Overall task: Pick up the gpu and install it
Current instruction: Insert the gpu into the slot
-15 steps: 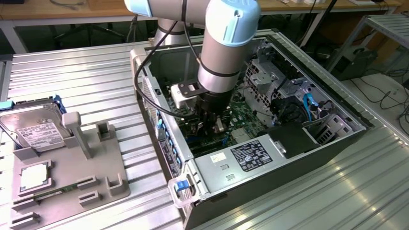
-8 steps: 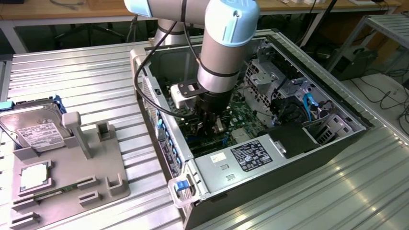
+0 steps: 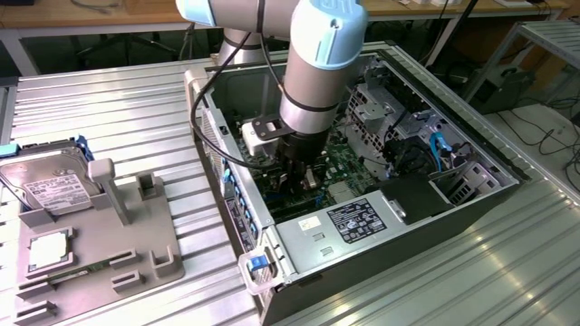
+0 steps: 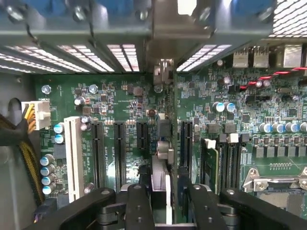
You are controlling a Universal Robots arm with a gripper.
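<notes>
In the wrist view our gripper (image 4: 160, 203) has its black fingers (image 4: 139, 206) closed on the gpu (image 4: 160, 143), which we see edge-on, standing upright over the green motherboard (image 4: 120, 100) among the dark expansion slots (image 4: 120, 148), its bracket end reaching toward the perforated rear wall. We cannot tell whether its edge has entered a slot. To seat it well, we judge the card must stay square to the slot and go straight down, bracket lined up with its rear opening.

In the exterior view the gripper (image 3: 303, 178) is deep in the open computer case (image 3: 471, 204), which also holds a labelled power supply (image 3: 349, 227) and drive cage (image 3: 381, 102). On the exterior view's left, a grey tray (image 3: 149, 238) holds a hard drive (image 3: 45, 183) and CPU chip (image 3: 47, 248).
</notes>
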